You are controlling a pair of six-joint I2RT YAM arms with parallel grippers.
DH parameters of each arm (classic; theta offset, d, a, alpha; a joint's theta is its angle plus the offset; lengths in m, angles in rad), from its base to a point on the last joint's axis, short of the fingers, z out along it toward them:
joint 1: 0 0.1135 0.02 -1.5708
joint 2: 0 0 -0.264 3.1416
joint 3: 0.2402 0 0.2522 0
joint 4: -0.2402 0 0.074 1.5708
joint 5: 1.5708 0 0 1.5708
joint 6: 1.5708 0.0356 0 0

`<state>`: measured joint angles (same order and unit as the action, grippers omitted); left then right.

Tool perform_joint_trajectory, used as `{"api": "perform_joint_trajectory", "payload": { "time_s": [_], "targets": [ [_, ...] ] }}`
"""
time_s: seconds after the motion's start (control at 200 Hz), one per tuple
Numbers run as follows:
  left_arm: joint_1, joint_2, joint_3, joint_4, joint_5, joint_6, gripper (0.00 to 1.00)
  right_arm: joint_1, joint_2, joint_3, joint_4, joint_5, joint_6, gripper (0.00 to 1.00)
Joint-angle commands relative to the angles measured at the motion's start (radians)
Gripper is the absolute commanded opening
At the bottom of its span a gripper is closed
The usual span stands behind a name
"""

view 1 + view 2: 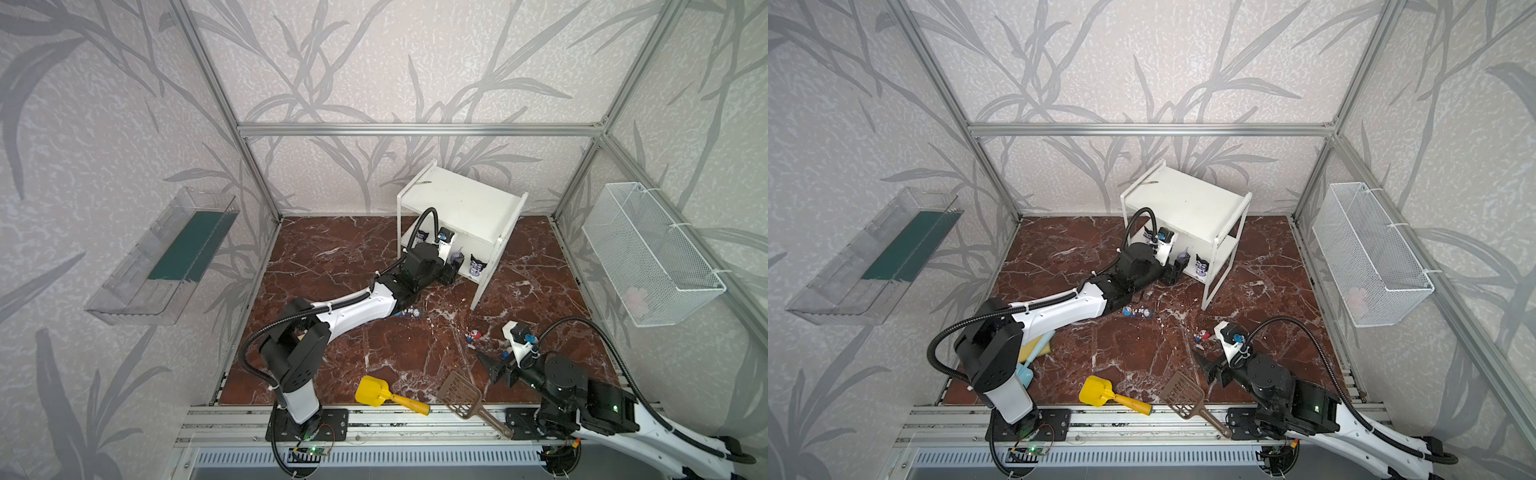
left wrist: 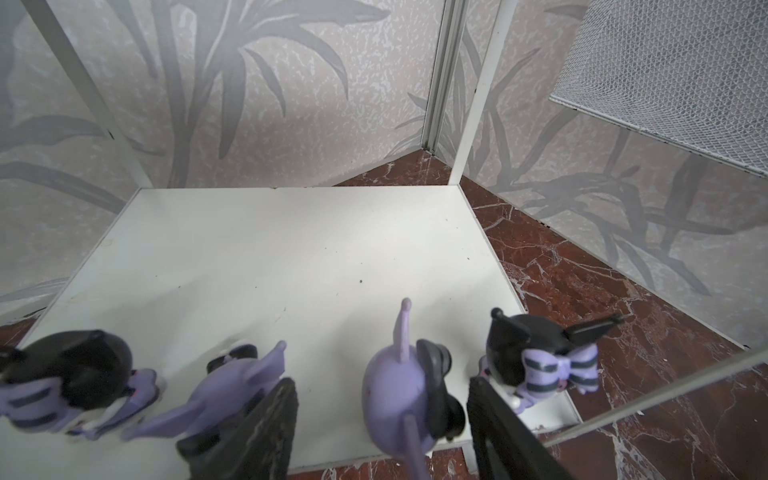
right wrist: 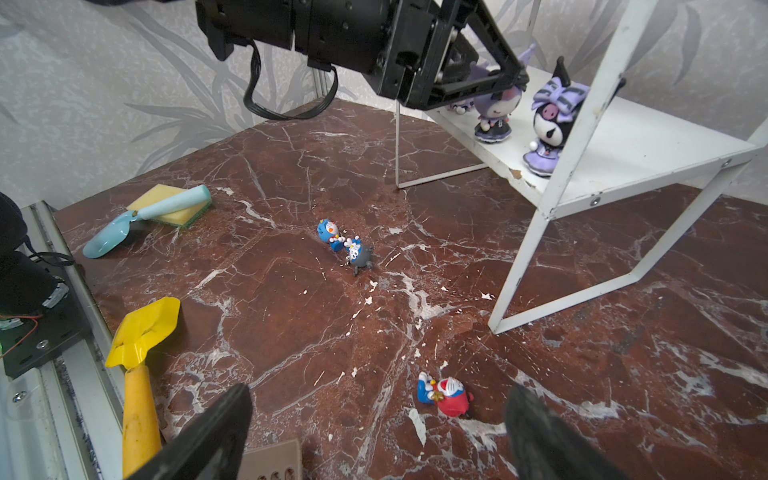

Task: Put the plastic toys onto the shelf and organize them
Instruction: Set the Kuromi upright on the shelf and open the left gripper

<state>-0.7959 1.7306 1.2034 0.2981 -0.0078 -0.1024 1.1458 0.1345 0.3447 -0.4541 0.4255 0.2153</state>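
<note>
The white shelf (image 1: 465, 199) stands at the back of the marble floor. Several black-and-purple toys stand along the front edge of its lower tier (image 2: 291, 249). My left gripper (image 2: 382, 380) is open around the purple one (image 2: 395, 390), with a gap on each side. A bow-headed toy (image 2: 536, 357) stands just outside one finger. On the floor lie a blue toy (image 3: 328, 232), a grey-headed one (image 3: 360, 257) and a red-headed one (image 3: 446, 395). My right gripper (image 3: 378, 392) hangs open and empty over the floor, with the red-headed toy just ahead between its fingers.
A yellow scoop (image 1: 374, 390) and a brown slotted scoop (image 1: 461, 395) lie at the front edge. A sponge with a teal scoop (image 3: 166, 203) sits by the left arm's base. A wire basket (image 1: 652, 257) hangs on the right wall, a clear tray (image 1: 166, 257) on the left.
</note>
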Motion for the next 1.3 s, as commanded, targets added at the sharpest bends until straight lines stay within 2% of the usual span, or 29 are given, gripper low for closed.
{"api": "perform_joint_trajectory", "payload": {
  "time_s": [0.0, 0.395, 0.755, 1.095, 1.295],
  "targets": [
    [0.005, -0.053, -0.019, -0.014, -0.02, 0.021, 0.67, 0.005, -0.013, -0.009, 0.008, -0.004, -0.002, 0.95],
    [0.005, -0.116, -0.103, 0.003, -0.008, 0.021, 0.66, 0.005, -0.013, -0.009, 0.009, -0.008, -0.005, 0.95],
    [0.006, -0.093, -0.107, 0.012, -0.05, 0.007, 0.65, 0.005, -0.016, -0.007, 0.005, -0.008, -0.003, 0.95],
    [0.005, -0.067, -0.084, 0.015, -0.03, -0.001, 0.55, 0.005, -0.019, -0.007, 0.006, -0.01, -0.004, 0.95],
    [0.005, -0.083, -0.107, 0.023, -0.003, -0.004, 0.42, 0.006, -0.016, -0.009, 0.009, -0.011, -0.007, 0.95]
  ]
}}
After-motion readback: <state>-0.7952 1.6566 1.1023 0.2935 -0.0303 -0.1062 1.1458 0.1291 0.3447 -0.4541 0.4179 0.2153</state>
